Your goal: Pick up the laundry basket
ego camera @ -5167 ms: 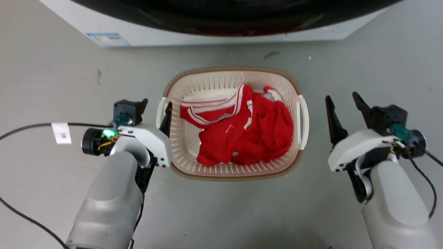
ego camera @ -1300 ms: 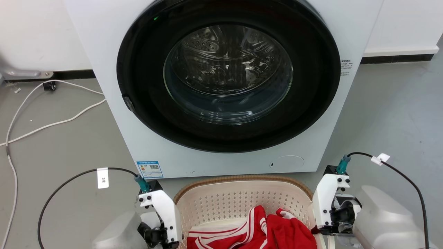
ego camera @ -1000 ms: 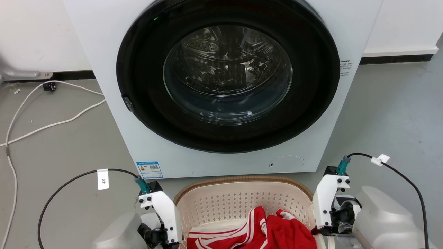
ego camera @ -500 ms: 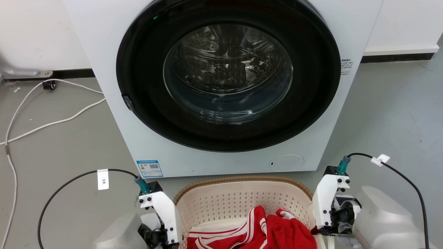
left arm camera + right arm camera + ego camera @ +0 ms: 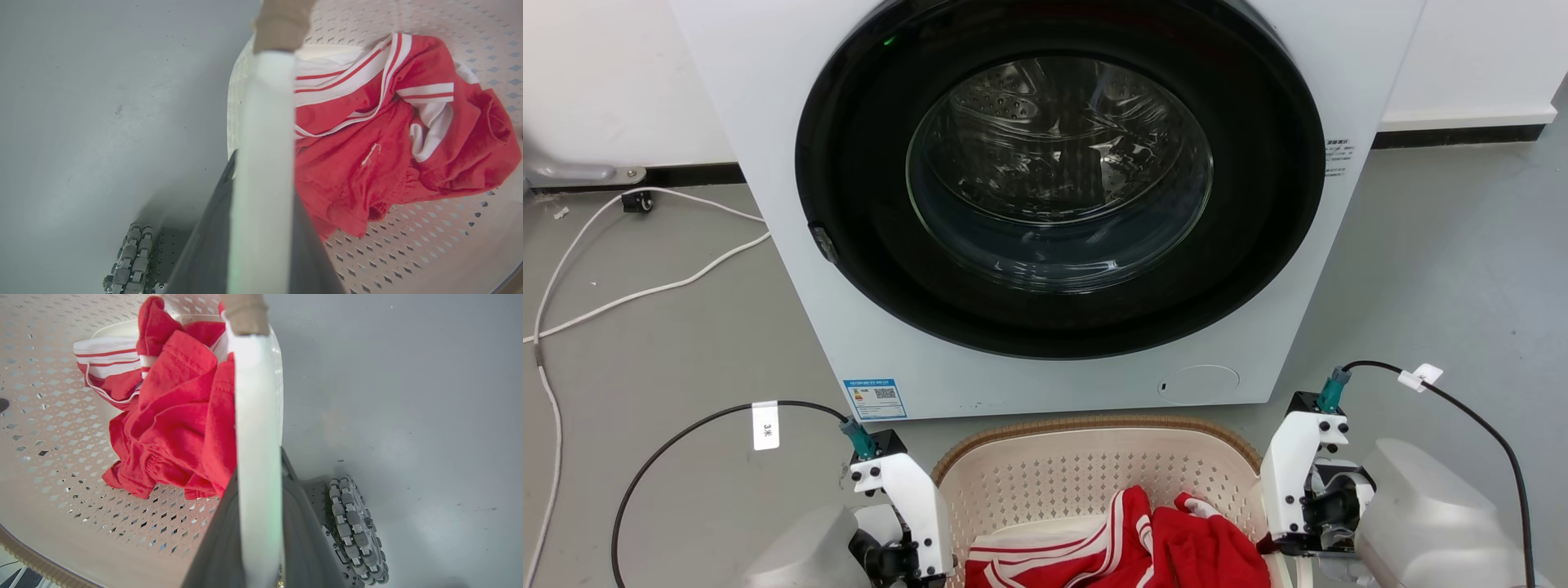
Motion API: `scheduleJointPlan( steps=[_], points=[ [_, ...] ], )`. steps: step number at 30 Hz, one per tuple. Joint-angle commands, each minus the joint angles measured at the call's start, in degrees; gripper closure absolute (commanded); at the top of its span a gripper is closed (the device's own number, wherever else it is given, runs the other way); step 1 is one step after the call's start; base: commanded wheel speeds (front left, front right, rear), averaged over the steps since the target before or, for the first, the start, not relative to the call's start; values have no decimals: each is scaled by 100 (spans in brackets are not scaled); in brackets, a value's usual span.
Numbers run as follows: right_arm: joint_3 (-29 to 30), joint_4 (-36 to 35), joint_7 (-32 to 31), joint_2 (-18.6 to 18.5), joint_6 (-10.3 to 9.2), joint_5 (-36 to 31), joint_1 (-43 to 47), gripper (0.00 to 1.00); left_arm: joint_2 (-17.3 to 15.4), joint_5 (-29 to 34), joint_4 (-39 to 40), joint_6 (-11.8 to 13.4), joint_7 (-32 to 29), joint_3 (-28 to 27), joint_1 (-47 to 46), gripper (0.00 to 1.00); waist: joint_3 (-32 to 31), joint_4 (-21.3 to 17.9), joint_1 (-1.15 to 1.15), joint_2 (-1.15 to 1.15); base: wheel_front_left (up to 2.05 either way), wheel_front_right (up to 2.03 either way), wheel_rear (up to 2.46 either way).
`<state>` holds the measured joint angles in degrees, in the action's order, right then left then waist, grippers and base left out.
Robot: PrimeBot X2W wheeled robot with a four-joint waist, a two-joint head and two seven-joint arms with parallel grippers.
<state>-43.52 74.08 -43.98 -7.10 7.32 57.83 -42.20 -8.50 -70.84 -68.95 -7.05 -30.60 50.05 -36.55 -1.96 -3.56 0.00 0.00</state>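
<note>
The laundry basket (image 5: 1086, 482), cream and perforated with a brown woven-look rim (image 5: 1094, 423), sits at the bottom of the head view, in front of the washing machine. My left gripper (image 5: 263, 175) is shut on its white left handle (image 5: 267, 102), the dark fingers either side of the bar. On the opposite side, my right gripper (image 5: 259, 465) is shut on the white right handle (image 5: 255, 384). A red garment with white stripes (image 5: 1152, 539) lies crumpled inside the basket. In the head view both wrists flank the basket and the fingers are hidden below them.
A white front-loading washing machine (image 5: 1339, 82) with a round dark glass door (image 5: 1058, 171) stands just beyond the basket. White cables (image 5: 645, 286) trail over the grey floor at left. My wheeled base (image 5: 355, 531) shows below the basket.
Since 5.2 s ago both grippers have closed on the basket handles, and the head view has swung up to the washing machine. Over the last second nothing has visibly moved.
</note>
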Motion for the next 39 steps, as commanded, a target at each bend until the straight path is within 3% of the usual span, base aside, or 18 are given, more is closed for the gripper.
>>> scheduleJointPlan(
  steps=[1,39],
  points=[
    [33,-50,-36,161,30,10,67,100,163,-92,92,-76,26,-10,-30,100,3,1,0,0,0,0,0],
    [288,-49,-77,202,30,-161,97,100,131,-250,64,-76,113,168,-26,100,38,3,0,0,0,0,0]
  ],
)
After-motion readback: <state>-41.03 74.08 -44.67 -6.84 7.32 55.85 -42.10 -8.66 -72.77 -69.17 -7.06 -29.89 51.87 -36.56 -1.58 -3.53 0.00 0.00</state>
